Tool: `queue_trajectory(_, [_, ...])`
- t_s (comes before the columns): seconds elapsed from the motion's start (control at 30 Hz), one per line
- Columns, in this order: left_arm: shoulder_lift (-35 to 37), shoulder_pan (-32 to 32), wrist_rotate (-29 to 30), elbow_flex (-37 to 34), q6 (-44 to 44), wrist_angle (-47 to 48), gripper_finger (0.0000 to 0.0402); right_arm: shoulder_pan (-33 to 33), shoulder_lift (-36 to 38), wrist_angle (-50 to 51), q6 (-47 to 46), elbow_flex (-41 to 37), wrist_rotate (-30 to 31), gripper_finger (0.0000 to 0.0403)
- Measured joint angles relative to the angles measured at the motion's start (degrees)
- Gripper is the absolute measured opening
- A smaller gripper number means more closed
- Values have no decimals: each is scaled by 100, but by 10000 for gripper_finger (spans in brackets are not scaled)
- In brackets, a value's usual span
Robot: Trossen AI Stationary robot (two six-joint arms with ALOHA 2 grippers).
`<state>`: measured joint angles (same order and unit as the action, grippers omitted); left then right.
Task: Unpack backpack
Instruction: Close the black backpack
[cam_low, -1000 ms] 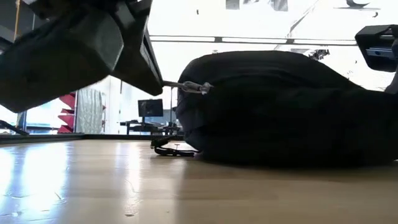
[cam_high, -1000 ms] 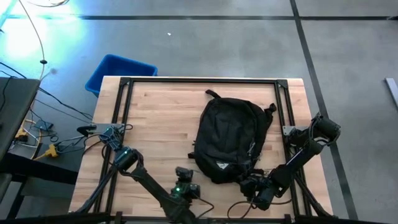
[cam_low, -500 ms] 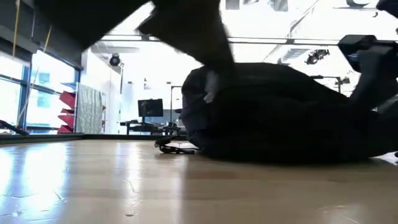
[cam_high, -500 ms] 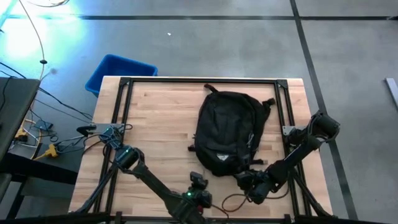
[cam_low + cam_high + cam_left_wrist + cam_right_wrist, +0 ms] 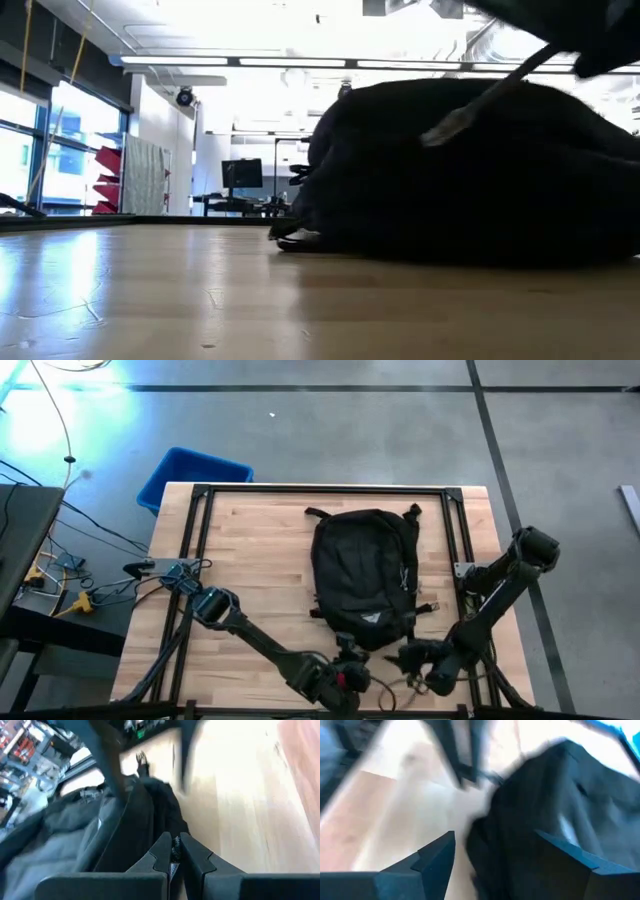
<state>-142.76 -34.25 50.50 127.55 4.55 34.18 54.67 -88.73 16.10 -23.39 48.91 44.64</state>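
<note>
At centre of the worktop (image 5: 250, 560) lies the backpack (image 5: 365, 575); left pincer (image 5: 345, 650) pinches its lower edge, right pincer (image 5: 410, 657) spread nearby. Soft fabric may slip free, or the bag drag.

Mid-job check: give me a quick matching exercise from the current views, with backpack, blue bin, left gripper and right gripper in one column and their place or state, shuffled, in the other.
Things:
1. backpack
2. blue bin
3. left gripper
4. right gripper

Place or state:
A. fingers apart, nothing between them, beside the backpack's near end
B. on the floor, past the table's far left corner
C. lying on the table, right of centre
D. pinched shut on a small piece at the backpack's near edge

Pairs: 1-C, 2-B, 3-D, 4-A
</note>
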Motion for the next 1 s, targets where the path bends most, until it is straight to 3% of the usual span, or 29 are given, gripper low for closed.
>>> queue_trajectory(0.17, [0,53,-572,1,-426,-543,4,304,-568,-2310,1472,-476,757,229])
queue_trajectory(0.3, [0,66,-673,1,-749,-1013,5,159,-1133,-3291,1940,-625,651,214])
queue_trajectory(0.47, [7,104,-800,1,-980,-1356,5,45,-1346,-3418,1955,-250,1372,191])
queue_trajectory(0.57, [7,104,-800,1,-978,-1312,5,-28,-1362,-3392,1917,-213,1223,169])
queue_trajectory(0.73, [9,99,-617,1,-978,-1281,5,20,-1366,-3099,1647,-213,1102,102])
queue_trajectory(0.87, [11,68,-383,1,-1131,-1203,6,116,-1366,-3003,1573,-213,1219,21])
queue_trajectory(1.0, [18,-5,-208,1,-1512,-934,30,233,-1323,-2937,1587,-213,1589,3])
